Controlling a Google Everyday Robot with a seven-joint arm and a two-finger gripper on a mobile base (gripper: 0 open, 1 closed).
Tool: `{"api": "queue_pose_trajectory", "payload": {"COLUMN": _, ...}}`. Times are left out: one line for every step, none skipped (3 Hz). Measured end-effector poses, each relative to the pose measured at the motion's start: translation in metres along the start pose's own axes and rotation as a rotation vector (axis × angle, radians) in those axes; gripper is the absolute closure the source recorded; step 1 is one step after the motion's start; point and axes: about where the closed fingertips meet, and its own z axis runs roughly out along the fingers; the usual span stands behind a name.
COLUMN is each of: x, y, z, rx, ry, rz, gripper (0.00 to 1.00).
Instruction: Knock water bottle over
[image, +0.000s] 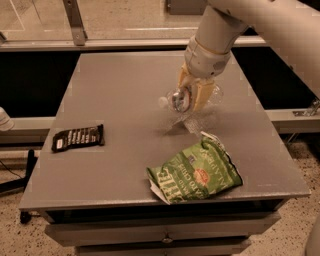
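The water bottle is clear, with its white cap pointing left. It lies nearly level, right at the grey table's surface, right of centre. My gripper comes down from the upper right with its tan fingers opening around the bottle's middle. The bottle's far end sticks out to the right of the fingers. Whether the bottle rests on the table or hangs just above it, I cannot tell.
A green chip bag lies near the front right edge, just below the gripper. A black snack bar wrapper lies at the left. My arm crosses the back right. A rail and glass run behind the table.
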Motion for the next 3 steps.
{"api": "queue_pose_trajectory", "payload": {"x": -0.003, "y": 0.015, "z": 0.011, "rx": -0.050, "ry": 0.047, "rz": -0.030, "gripper": 0.59}}
{"api": "queue_pose_trajectory", "payload": {"x": -0.004, "y": 0.025, "z": 0.018, "rx": -0.081, "ry": 0.076, "rz": -0.046, "gripper": 0.34}}
{"api": "queue_pose_trajectory", "payload": {"x": -0.005, "y": 0.032, "z": 0.022, "rx": -0.099, "ry": 0.090, "rz": -0.051, "gripper": 0.10}}
